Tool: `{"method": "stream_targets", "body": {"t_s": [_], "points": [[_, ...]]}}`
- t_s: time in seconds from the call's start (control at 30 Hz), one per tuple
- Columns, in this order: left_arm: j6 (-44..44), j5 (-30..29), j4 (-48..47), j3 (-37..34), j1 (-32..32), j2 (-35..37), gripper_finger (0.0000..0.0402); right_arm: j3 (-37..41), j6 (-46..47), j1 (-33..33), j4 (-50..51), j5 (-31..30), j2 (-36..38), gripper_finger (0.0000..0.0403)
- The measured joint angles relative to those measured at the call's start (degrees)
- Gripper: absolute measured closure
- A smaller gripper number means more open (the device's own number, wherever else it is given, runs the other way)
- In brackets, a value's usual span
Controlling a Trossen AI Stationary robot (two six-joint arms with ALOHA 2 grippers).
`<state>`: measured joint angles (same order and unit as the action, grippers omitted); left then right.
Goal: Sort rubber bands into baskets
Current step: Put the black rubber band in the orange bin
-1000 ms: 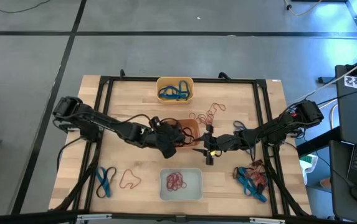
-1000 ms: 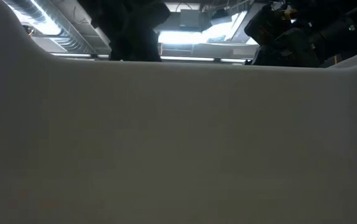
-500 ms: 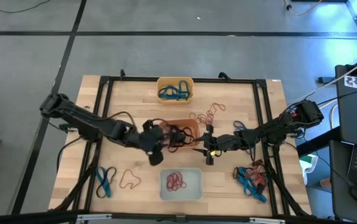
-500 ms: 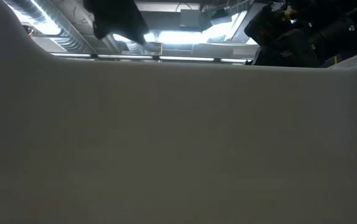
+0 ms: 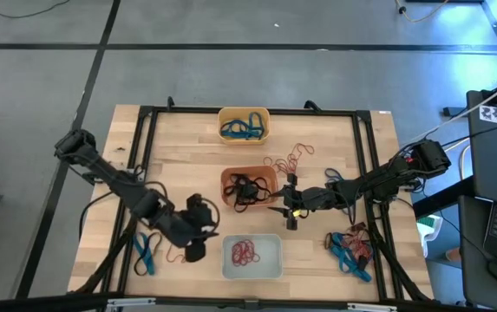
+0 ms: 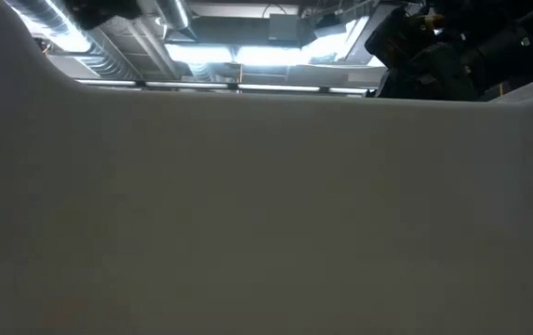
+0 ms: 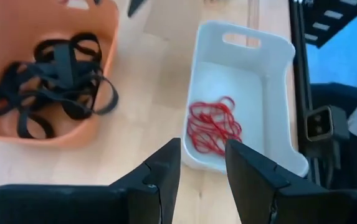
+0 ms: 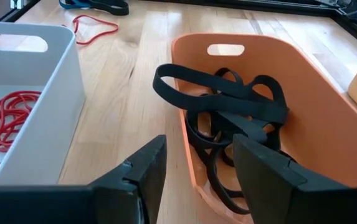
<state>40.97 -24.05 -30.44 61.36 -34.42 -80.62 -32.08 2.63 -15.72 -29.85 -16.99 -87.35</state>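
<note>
The red-orange basket at the table's middle holds black rubber bands. The whitish basket near the front edge holds red bands. The yellow basket at the far edge holds blue bands. My left gripper is open and empty, above the wood just left of the whitish basket. My right gripper is open and empty, just right of the red-orange basket and pointing at it.
Loose bands lie on the wood: red ones far right of the red-orange basket, a blue one and a red one at the near left, and a mixed pile at the near right. The whitish basket's wall fills the low view.
My left gripper has drawn back from above the red-orange basket toward the table's near and left edges, and now stands beside the whitish basket. The black bands in the red-orange basket are uncovered. My right arm has kept still.
</note>
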Motion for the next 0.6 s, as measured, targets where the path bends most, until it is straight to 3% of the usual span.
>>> {"method": "stream_targets", "body": {"t_s": [0.23, 0.6], "points": [[-0.98, -3.98, 0.43, 0.02, -1.23, -3.07, 0.0279, 0.00, 0.00, -0.01, -0.08, -0.02, 0.00, 0.0221], [-12.86, -5.14, 10.82, 0.02, 7.22, -13.82, 0.0279, 0.00, 0.00, 0.01, -0.17, -0.09, 0.00, 0.0221]]}}
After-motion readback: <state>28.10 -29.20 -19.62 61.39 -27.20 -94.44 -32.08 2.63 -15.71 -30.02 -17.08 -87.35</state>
